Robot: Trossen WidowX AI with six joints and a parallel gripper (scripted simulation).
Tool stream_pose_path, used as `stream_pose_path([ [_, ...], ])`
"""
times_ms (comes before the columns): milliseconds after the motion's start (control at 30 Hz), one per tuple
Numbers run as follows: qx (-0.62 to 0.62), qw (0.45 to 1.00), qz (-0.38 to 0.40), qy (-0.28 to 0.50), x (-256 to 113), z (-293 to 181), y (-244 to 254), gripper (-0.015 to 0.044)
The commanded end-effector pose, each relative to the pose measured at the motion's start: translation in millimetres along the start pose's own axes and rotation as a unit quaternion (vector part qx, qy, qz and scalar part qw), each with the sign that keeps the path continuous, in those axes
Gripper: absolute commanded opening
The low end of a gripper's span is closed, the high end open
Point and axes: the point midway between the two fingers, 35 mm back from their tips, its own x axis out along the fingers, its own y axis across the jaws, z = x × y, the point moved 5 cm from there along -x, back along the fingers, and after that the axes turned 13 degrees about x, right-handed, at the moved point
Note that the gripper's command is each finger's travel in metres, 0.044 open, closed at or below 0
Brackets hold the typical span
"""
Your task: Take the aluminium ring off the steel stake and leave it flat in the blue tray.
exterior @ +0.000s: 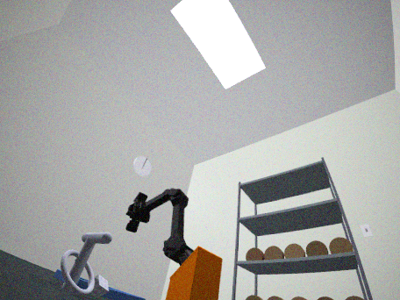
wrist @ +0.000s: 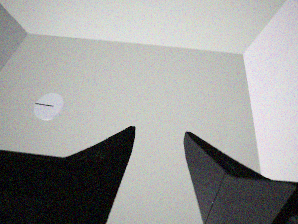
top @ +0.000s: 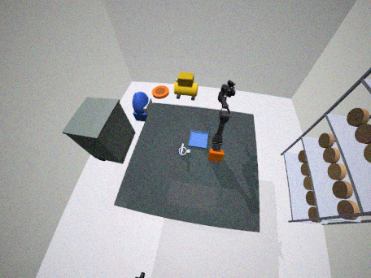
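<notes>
The aluminium ring (top: 179,151) (exterior: 91,278) is around the lower part of the steel stake (exterior: 83,260), below its cross-bar (exterior: 98,238). In the exterior view the ring looks tilted, not flat. Its welded tab (top: 188,151) (exterior: 102,282) points towards the orange base block. The blue tray (top: 198,140) (exterior: 124,295) lies just behind the stake in the top view, with nothing in it. My gripper (wrist: 159,134) is partly open and empty. It is raised high, far from ring and tray, and the wrist view shows only walls and a wall clock between and around the fingers.
The arm stands on an orange block (top: 216,155) (exterior: 193,276) right of the tray, on the dark mat (top: 163,183). A dark cabinet (top: 102,126), a blue object (top: 140,102), an orange disc (top: 160,92) and a yellow machine (top: 185,89) stand beyond the mat. A shelf rack (exterior: 303,219) is at the right.
</notes>
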Motion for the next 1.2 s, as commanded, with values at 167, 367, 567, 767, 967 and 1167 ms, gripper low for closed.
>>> stream_pose_path([
  [167,-0.042,0.997,-0.054,0.019,-9,-8,-38,0.0200],
  [367,-0.071,0.993,-0.090,0.039,-18,-16,-63,0.0200],
  [567,-0.115,0.981,-0.139,0.071,-36,-26,-97,0.0200],
  [767,-0.154,0.966,-0.178,0.105,-56,-35,-125,0.0200],
  [967,-0.188,0.950,-0.209,0.138,-76,-42,-149,0.0200],
  [1167,-0.225,0.927,-0.241,0.178,-102,-50,-172,0.0200],
])
